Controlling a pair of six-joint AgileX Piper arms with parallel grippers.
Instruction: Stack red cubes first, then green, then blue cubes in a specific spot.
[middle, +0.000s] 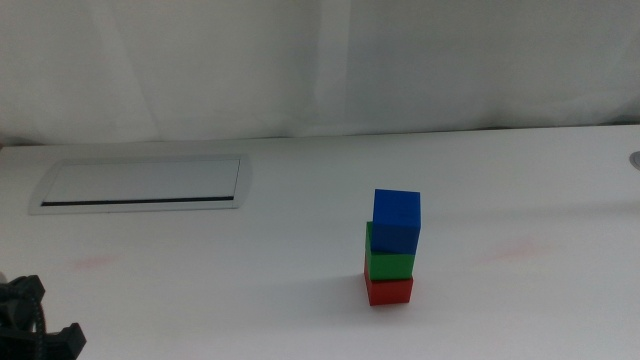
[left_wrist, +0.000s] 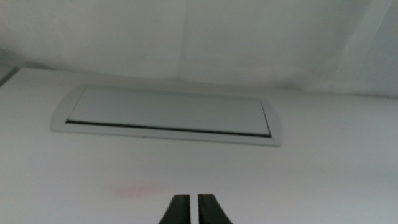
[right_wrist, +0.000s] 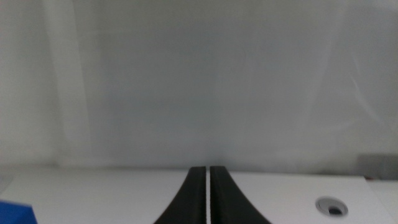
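- Red cube (middle: 388, 290) sits at the bottom of a three-high stack, flat on the white bench (middle: 250, 290); its faces are matte and plain.
- Green cube (middle: 389, 259) rests directly on the red one, the same size, its edges nearly flush with those below.
- Blue cube (middle: 397, 220) tops the stack, touching the green cube. It is turned slightly and shifted a little toward the bench's right and far sides, so one corner overhangs.
- The stack stands on bare bench surface right of centre, nearer the front edge than the back one, well apart from the grey-framed rectangular plate (middle: 142, 185) set into the bench toward the far left.
- No writing, label or brand mark can be read on any cube face or on the plate.
- Faint pink smudges mark the bench: one (middle: 95, 263) in front of the plate, another (middle: 520, 250) to the right of the stack.
- The left tool (left_wrist: 193, 210) hangs low near the bench's front left corner, its jaws together with only a thin slit between them, facing the plate and holding nothing.
- The right tool (right_wrist: 208, 196) does not appear in the middle view; its own wrist view shows the jaws pressed together, empty, with a sliver of the blue cube at the picture's edge and a small round grommet (right_wrist: 331, 205) in the bench.
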